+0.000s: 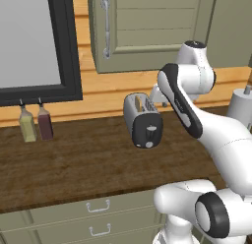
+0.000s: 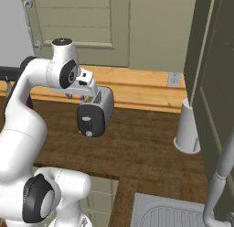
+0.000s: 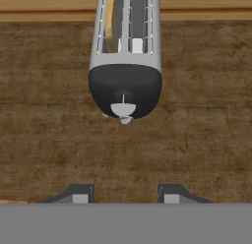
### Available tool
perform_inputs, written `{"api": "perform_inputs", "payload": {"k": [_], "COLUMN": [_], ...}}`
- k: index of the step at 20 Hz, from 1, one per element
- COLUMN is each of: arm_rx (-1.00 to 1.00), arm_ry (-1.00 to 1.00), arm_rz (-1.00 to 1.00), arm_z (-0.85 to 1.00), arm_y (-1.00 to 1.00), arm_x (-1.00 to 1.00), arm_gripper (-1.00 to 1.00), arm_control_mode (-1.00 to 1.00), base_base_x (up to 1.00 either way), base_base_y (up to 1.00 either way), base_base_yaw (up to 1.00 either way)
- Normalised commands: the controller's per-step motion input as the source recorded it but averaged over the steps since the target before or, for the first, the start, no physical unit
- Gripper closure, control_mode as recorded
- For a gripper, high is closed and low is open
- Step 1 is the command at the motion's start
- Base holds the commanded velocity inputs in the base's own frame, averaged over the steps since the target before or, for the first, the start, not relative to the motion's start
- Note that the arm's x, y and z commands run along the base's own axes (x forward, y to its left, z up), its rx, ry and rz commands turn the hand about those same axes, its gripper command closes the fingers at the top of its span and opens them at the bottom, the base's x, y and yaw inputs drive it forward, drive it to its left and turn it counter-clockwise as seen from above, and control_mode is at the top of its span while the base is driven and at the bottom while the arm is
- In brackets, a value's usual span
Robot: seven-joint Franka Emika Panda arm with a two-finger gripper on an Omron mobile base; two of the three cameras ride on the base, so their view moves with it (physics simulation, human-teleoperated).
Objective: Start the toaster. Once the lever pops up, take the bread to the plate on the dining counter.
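The silver toaster (image 1: 141, 117) (image 2: 97, 110) (image 3: 125, 46) stands on the dark wood counter with its black end panel toward me. On that panel a small pale lever (image 1: 152, 132) sits above the pale round knob (image 1: 149, 144) (image 2: 89, 133). A tan slice of bread (image 1: 138, 104) (image 3: 109, 19) sits low in one slot. My gripper (image 3: 125, 195) (image 2: 77, 97) hovers in front of the toaster and higher than it, pointing down, open, with nothing between its fingertips (image 3: 81, 194). The plate and the dining counter are out of view.
Two bottles (image 1: 27, 125) (image 1: 45, 124) stand at the back left under a dark window frame. A white cylinder (image 1: 241, 107) (image 2: 186, 130) stands to the right. A ridged metal drainboard and a cabinet door handle are at the near right. Handled drawers (image 1: 98, 206) sit below the counter edge.
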Motion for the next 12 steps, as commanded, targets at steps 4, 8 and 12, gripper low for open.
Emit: {"api": "perform_inputs", "payload": {"k": [4,8,12], "arm_rx": [0.00,0.00,0.02], "arm_ry": [-0.01,-0.01,0.00], "arm_rz": [0.00,0.00,0.00], "arm_z": [-0.13,-0.27,-0.27], "arm_y": [0.00,0.00,0.00], "arm_x": [0.00,0.00,0.01], "arm_gripper": [-1.00,-1.00,-1.00], "arm_control_mode": [-1.00,-1.00,-1.00], "base_base_x": [0.00,0.00,0.00], "base_base_y": [0.00,0.00,0.00], "base_base_yaw": [0.00,0.00,0.00]}}
